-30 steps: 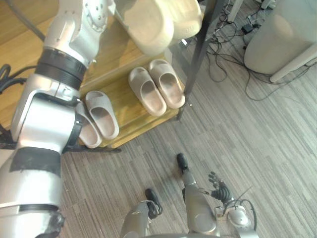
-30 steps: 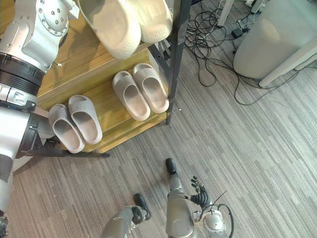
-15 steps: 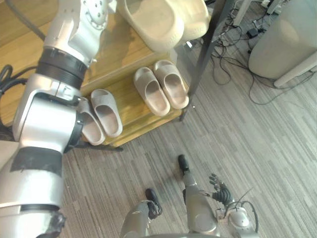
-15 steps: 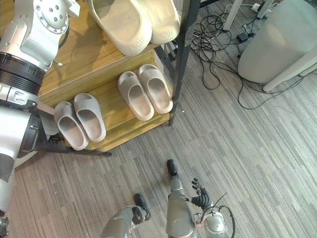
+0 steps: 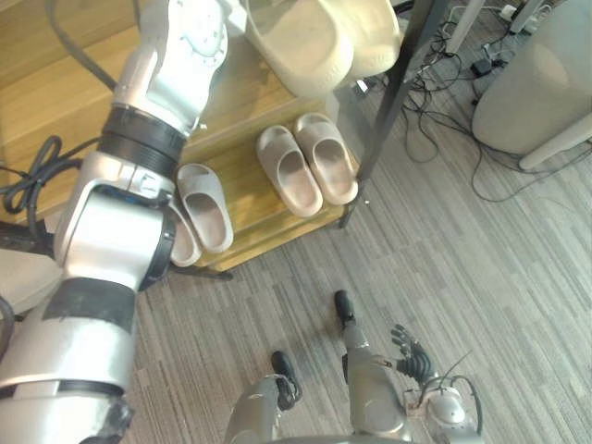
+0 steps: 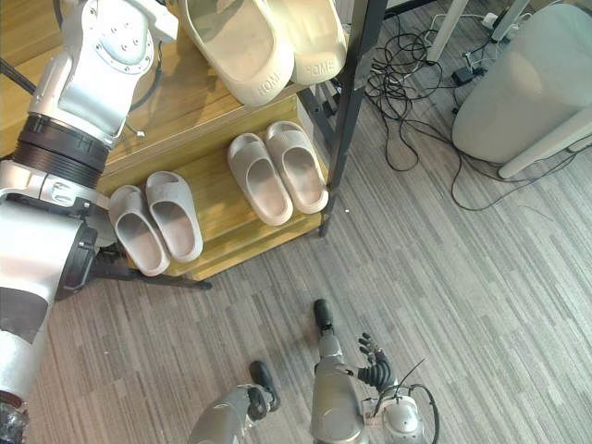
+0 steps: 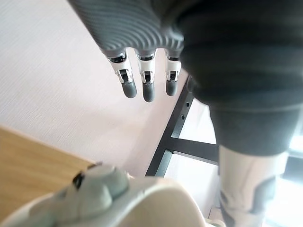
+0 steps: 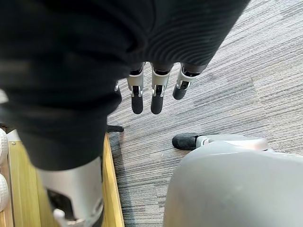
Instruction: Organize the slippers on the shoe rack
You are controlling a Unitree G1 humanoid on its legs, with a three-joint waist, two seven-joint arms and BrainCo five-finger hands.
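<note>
Viewpoint shifted; slippers (image 6: 298,168) sit on shoe rack (image 6: 218,211).

Left arm (image 5: 116,236): in from the lower left, stretched up and forward, silver-grey segments nearly in line.
Left robot hand (image 7: 142,28): dark ribbed cover over its back, palm holding nothing.
Left fingers (image 7: 148,90): straight, side by side, dark tips free, touching nothing.
Right robot hand (image 5: 410,354): low at the lower right, well apart from the left arm.
Right fingers (image 8: 156,100): straight, close together, dark tips free, curled round nothing.
</note>
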